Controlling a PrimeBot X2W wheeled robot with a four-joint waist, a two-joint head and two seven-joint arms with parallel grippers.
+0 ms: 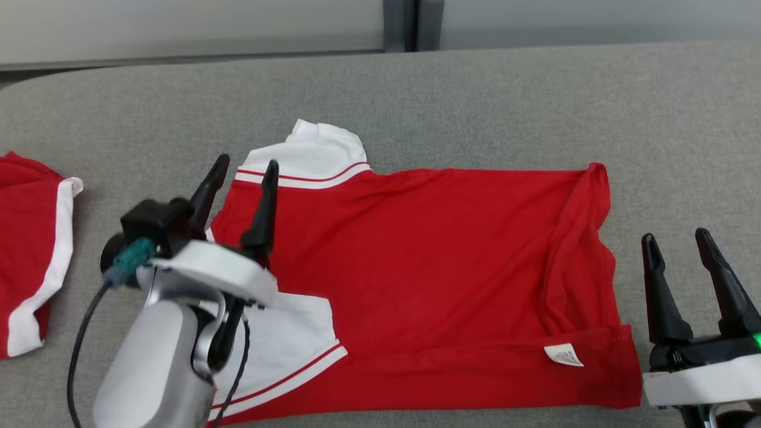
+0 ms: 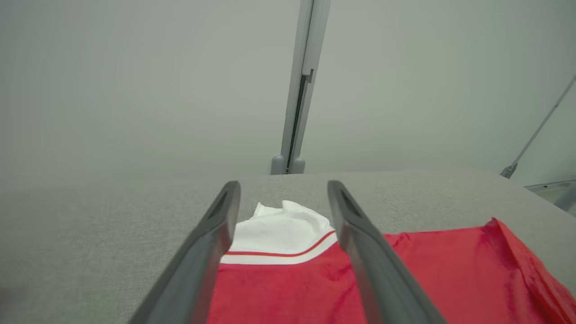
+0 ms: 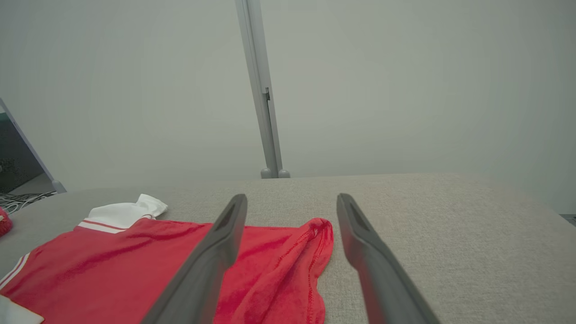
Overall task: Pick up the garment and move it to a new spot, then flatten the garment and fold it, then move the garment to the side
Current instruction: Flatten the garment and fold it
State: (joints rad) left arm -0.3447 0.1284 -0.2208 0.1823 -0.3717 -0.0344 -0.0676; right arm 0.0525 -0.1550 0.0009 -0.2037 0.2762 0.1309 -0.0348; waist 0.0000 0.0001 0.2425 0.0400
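The garment [image 1: 428, 279] is a red shirt with white sleeves trimmed in red stripes, lying spread on the grey table, its hem end rumpled on the right and a white label near the front edge. My left gripper [image 1: 247, 166] hovers open over the shirt's left end between the two white sleeves; the far sleeve [image 2: 281, 234] shows between its fingers. My right gripper [image 1: 676, 238] stands open just off the shirt's right edge, above bare table. In the right wrist view the rumpled red hem [image 3: 288, 265] lies between and left of its fingers.
A second red and white garment [image 1: 30, 249] lies at the table's [image 1: 475, 101] left edge. A pale wall with a grey vertical post [image 1: 398, 24] runs behind the table. Bare grey surface extends behind the shirt and to its right.
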